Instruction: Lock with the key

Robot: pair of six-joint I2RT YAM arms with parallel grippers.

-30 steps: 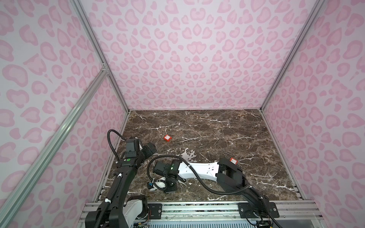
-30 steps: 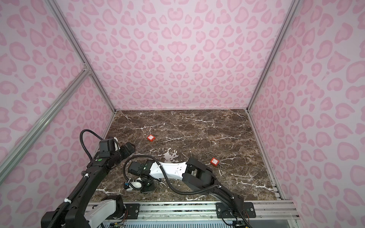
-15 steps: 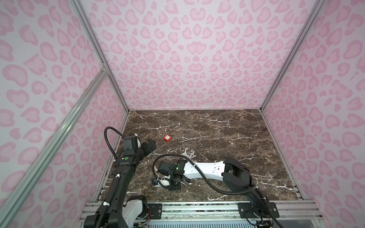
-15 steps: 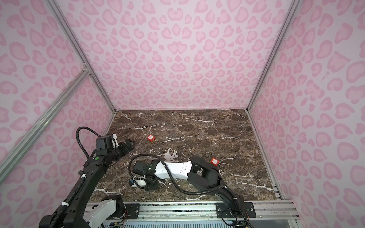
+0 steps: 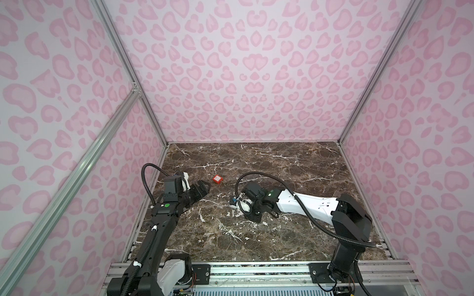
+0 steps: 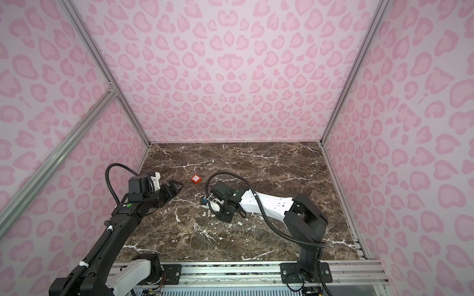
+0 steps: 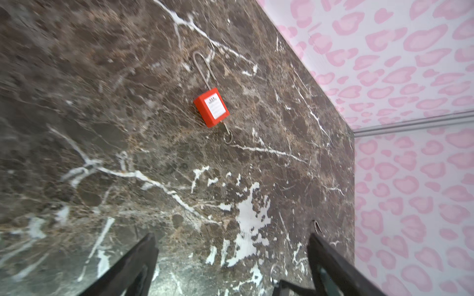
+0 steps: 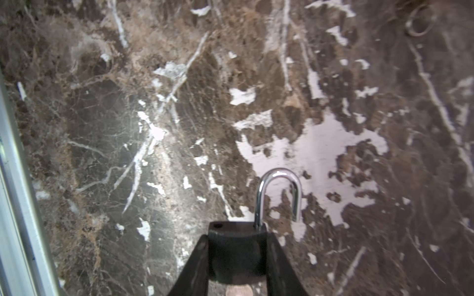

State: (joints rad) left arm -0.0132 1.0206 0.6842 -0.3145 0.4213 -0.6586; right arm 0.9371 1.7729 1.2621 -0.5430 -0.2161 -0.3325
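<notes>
My right gripper (image 5: 237,205) (image 6: 206,202) (image 8: 237,238) is shut on a dark padlock (image 8: 236,246) low over the marble floor. Its silver shackle (image 8: 278,194) stands open, with one leg free of the body. A red padlock (image 5: 217,179) (image 6: 195,179) (image 7: 211,107) with a long thin shackle lies flat further back. What looks like the key, a thin metal piece with a ring (image 7: 228,137), sticks out of its bottom end. My left gripper (image 5: 202,188) (image 6: 174,187) (image 7: 233,246) is open and empty, pointing at the red padlock from a short way off.
Pink patterned walls close in the marble floor (image 5: 282,166) on three sides, with an aluminium post (image 8: 15,205) along the left edge. The key's small metal ring lies on the floor near the grippers. The base rail (image 5: 256,271) runs along the front.
My right arm has carried the dark padlock from the front left toward the middle and further back. The left gripper has edged toward the red padlock, its jaws slightly narrower.
</notes>
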